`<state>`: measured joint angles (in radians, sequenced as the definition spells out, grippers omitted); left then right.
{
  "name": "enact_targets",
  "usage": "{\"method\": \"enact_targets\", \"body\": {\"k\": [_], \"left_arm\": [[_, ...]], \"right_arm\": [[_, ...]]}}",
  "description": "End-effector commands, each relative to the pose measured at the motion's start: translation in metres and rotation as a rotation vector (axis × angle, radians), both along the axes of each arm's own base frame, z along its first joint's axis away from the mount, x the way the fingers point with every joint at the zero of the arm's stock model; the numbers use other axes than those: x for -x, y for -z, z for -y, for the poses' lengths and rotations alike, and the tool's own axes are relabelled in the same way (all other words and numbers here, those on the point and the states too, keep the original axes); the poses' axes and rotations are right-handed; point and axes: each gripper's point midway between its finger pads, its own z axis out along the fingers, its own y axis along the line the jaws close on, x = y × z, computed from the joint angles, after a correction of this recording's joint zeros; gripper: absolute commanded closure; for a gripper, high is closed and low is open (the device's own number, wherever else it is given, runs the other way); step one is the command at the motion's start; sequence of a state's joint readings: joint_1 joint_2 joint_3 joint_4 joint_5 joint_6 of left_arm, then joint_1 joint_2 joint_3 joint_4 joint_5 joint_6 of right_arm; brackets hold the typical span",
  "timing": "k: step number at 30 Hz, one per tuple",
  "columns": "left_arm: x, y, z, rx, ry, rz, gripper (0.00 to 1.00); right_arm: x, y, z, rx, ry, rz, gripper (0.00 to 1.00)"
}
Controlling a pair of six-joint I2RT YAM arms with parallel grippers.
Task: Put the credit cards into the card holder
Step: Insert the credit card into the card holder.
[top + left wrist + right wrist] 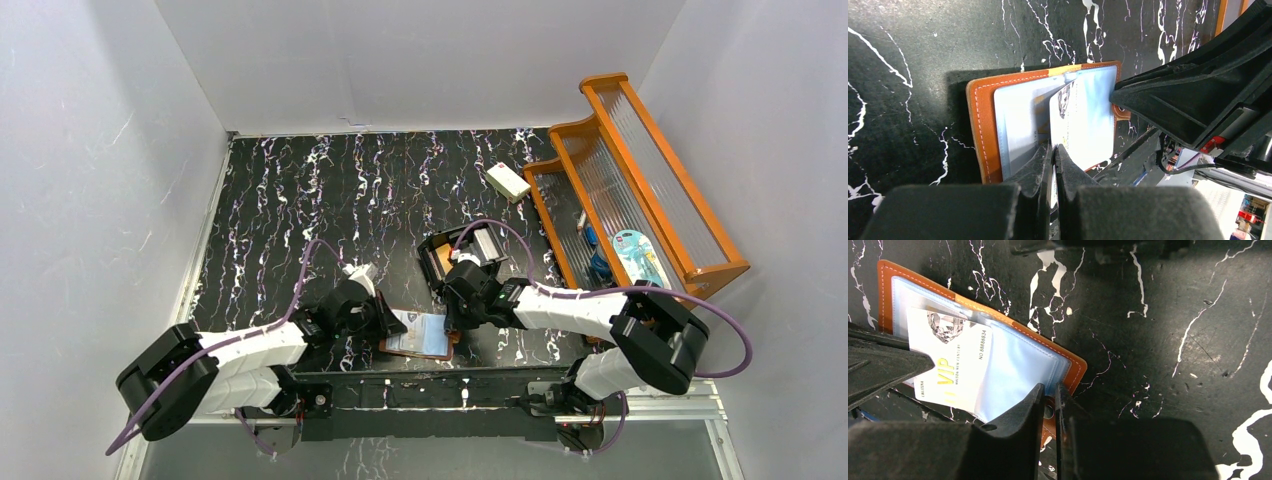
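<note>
Card holder (425, 340) lies open at lower centre, bare table (380, 190) above. My left gripper (1053, 147) pinches tight on the white credit card (955, 360) edge; my right gripper (1049, 387) clamps the holder's tab edge.

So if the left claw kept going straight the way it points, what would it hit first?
The left gripper pinches the white card. Straight ahead lies the open card holder, so it would probably meet the pale blue pocket first, though depth is unclear.
</note>
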<state>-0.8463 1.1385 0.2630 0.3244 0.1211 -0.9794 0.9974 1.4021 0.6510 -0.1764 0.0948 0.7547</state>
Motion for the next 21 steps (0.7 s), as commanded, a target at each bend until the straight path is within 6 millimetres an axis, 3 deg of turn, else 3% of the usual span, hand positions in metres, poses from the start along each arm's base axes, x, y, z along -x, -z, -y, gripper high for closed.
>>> {"method": "enact_targets", "body": {"k": [1,5,9,21], "left_arm": [[0.005,0.017,-0.023,-0.138,-0.029,-0.039,1.0],[0.012,0.026,-0.032,-0.183,-0.058,-0.102,1.0],[0.014,0.022,-0.021,-0.095,-0.051,-0.103,1.0],[0.015,0.001,0.0,-0.048,0.017,-0.081,1.0]], "right_arm": [[0.001,0.007,0.0,0.024,-0.004,-0.001,0.8],[0.001,0.007,-0.003,0.025,-0.013,-0.008,0.8],[0.0,0.004,-0.004,0.019,-0.018,-0.002,0.8],[0.002,0.007,-0.006,0.039,-0.04,-0.025,0.79]]}}
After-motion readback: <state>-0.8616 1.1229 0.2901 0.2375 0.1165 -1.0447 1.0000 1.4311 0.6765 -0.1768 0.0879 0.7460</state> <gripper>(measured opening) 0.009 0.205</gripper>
